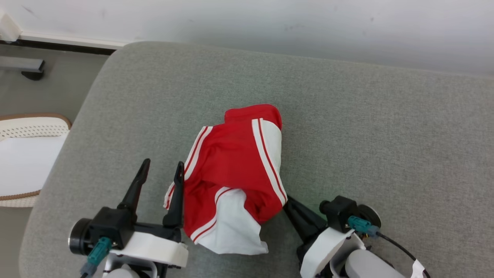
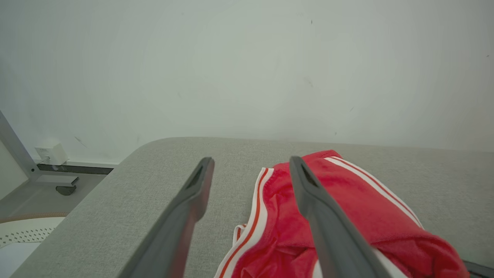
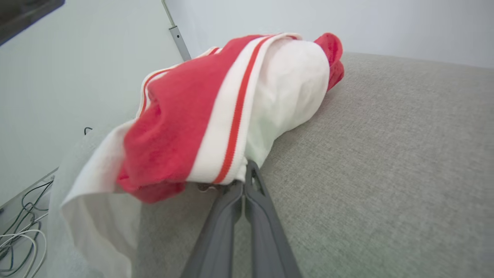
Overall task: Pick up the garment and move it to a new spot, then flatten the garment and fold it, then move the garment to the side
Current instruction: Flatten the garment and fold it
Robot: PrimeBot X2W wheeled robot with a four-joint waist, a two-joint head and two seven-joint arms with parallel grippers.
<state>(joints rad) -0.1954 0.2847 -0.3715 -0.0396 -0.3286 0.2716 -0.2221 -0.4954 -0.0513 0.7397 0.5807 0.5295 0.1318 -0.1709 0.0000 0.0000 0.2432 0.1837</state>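
The garment [image 1: 235,170] is a red pair of shorts with white panels and striped trim, bunched in a raised heap on the grey cushion [image 1: 347,127]. My right gripper [image 1: 288,200] is shut on its lower right edge; in the right wrist view the closed fingers [image 3: 247,185] pinch the white striped hem of the garment [image 3: 216,116], which lifts off the surface. My left gripper [image 1: 162,166] stands open just left of the heap, its right finger above the cloth edge. The left wrist view shows the garment [image 2: 347,208] behind that finger, with nothing held between the fingers.
The grey cushion's rounded left edge drops to the floor, where a white perforated basket [image 1: 27,154] stands. A white wall [image 1: 270,23] runs along the cushion's far side. Cables [image 3: 19,224] lie on the floor beyond the cushion in the right wrist view.
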